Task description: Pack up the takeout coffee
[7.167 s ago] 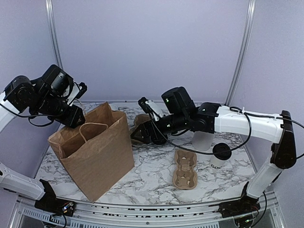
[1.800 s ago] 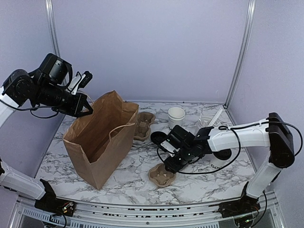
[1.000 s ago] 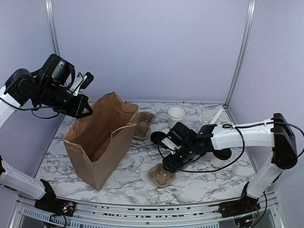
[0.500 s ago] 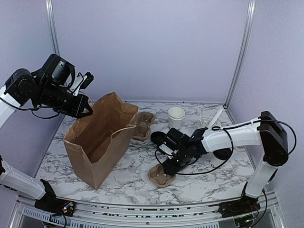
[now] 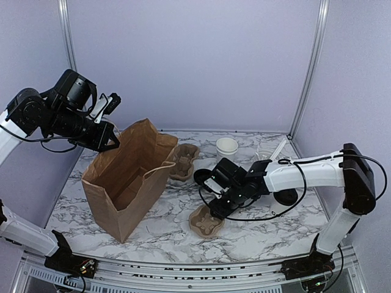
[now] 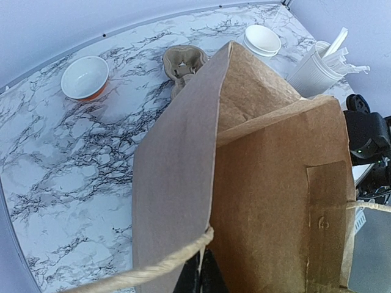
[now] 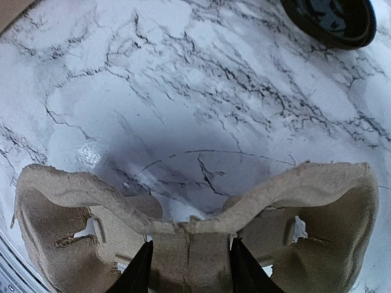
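**Top external view.** The left gripper (image 5: 111, 138) is clenched on the far rim of the paper bag (image 5: 125, 186), which stands on the marble table (image 5: 177, 238) with its mouth open. The right gripper (image 5: 214, 211) reaches down near the middle of the table and is closed on the pulp carrier (image 5: 204, 223). The takeout coffee (image 5: 286, 196) stands toward the right side of the table, well apart from the bag. The right forearm hides most of it, and we see little more than its black lid. A loose black lid (image 5: 201, 177), a second carrier (image 5: 183, 162), stacked cups (image 5: 227, 146) and a utensil cylinder (image 5: 267, 155) lie farther back.

**Left wrist view.** The bag wall runs down between the dark fingers at the bottom edge, so we judge the rim firmly pinched. A bowl (image 6: 85, 76) sits on the marble beyond the bag.

**Right wrist view.** The two fingertips (image 7: 142, 268) straddle the carrier's central ridge and grip it. We cannot tell whether the carrier is clear of the table.

**Step in hand.** We judge that the carrier is being handled first and the cup has not yet been touched. To do this well, we would:
- keep the pinch centred on the ridge, since thin pulp tears off-centre
- carry it level
- set it flat on the bag floor while the left arm keeps the mouth wide
- only then fetch the cup — upright, gripped below the lid
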`<control>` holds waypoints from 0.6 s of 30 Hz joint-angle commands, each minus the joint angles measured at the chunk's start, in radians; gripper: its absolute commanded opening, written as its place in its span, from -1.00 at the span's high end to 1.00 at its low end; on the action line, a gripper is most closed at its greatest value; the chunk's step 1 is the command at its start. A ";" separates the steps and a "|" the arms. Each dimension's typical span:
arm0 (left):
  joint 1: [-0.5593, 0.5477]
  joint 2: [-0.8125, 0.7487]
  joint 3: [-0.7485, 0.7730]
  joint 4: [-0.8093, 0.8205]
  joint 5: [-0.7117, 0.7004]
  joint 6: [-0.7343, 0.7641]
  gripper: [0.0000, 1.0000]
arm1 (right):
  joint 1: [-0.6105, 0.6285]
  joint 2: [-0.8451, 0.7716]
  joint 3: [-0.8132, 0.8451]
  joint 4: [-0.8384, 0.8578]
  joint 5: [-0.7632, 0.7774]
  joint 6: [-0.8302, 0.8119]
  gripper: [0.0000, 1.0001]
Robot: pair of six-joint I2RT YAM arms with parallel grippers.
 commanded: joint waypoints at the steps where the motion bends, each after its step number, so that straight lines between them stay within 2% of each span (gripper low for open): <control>1: -0.006 0.003 0.017 -0.017 -0.010 0.016 1.00 | 0.005 -0.109 0.068 -0.023 0.005 0.019 0.22; 9: -0.006 0.003 0.009 -0.007 0.006 0.022 1.00 | 0.005 -0.265 0.144 -0.046 0.016 0.016 0.24; 18: -0.007 0.008 0.004 0.003 0.025 0.025 1.00 | 0.005 -0.376 0.301 -0.128 0.072 -0.004 0.24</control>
